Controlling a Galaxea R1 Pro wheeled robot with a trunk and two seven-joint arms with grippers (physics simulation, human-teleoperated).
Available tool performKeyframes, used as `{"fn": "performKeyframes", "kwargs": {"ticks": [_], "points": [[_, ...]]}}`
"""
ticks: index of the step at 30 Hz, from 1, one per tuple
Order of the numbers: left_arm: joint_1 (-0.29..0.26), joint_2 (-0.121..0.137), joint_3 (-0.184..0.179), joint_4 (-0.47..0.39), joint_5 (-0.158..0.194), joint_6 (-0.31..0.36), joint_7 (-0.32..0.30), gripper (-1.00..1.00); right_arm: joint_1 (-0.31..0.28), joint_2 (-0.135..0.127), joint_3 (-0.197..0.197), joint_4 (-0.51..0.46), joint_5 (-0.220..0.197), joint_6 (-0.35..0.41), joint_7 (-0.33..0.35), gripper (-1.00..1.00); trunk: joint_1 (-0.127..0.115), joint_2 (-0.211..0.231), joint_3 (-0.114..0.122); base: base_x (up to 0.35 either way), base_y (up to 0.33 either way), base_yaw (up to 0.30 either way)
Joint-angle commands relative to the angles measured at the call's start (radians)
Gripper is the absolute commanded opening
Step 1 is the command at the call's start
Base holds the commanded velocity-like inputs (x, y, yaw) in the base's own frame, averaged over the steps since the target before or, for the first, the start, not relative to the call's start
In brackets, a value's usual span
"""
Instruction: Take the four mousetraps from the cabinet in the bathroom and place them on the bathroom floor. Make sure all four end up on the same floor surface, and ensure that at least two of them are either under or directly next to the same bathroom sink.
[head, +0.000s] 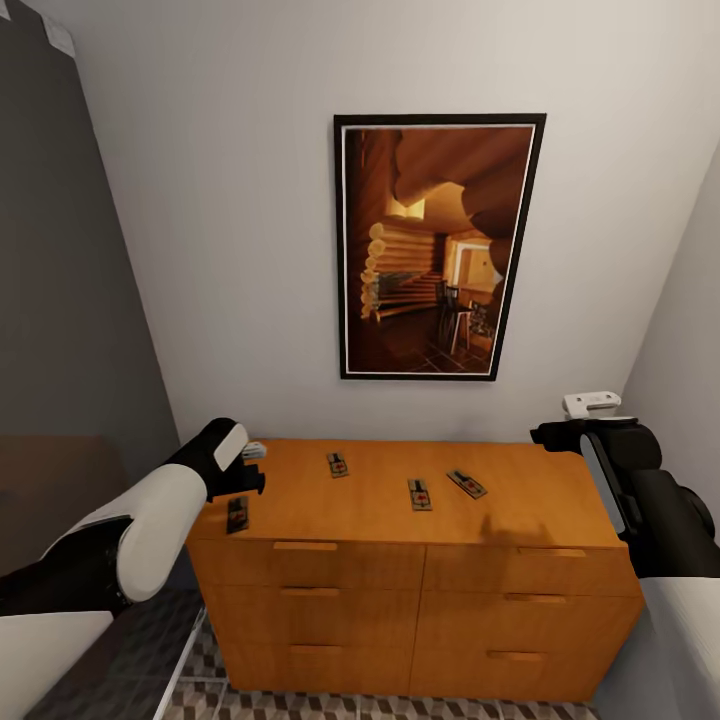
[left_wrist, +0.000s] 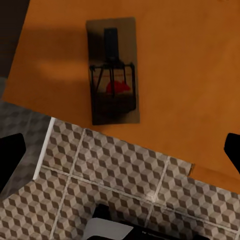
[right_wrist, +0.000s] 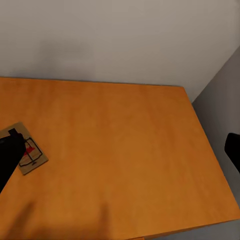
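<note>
Four mousetraps lie on the cabinet top; both pincers, left and right, are spread apart.

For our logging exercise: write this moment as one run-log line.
stage: pre-grasp | mousetraps: four on cabinet top | left gripper: open, above leftmost trap at edge | right gripper: open, empty

My head camera looks down at the cabinet from near; both wrist cameras look closely down on the same cabinet top.
</note>
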Motion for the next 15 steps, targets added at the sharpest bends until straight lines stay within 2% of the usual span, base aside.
{"fn": "performKeyframes", "kwargs": {"ticks": [1, 11, 15], "points": [[-0.001, 0.001, 0.001, -0.001, 0.011, 0.002, 0.009, 1.00, -0.001, 0.000, 0.000, -0.001, 0.002, 0.004, 0.000, 1.00, 0.001, -0.002, -0.002, 0.000, 0.000, 0.000], [0.001, 0.011, 0.001, -0.001, 0.011, 0.000, 0.010, 1.00, -0.001, 0.000, -0.001, -0.001, 0.002, 0.004, 0.000, 1.00, 0.001, -0.002, -0.002, 0.000, 0.002, 0.000], [0.003, 0.013, 0.000, -0.001, 0.010, -0.002, 0.011, 1.00, -0.001, 0.000, 0.000, -0.001, 0.002, 0.004, 0.000, 1.00, 0.001, -0.002, -0.002, -0.006, 0.098, 0.000]]}}
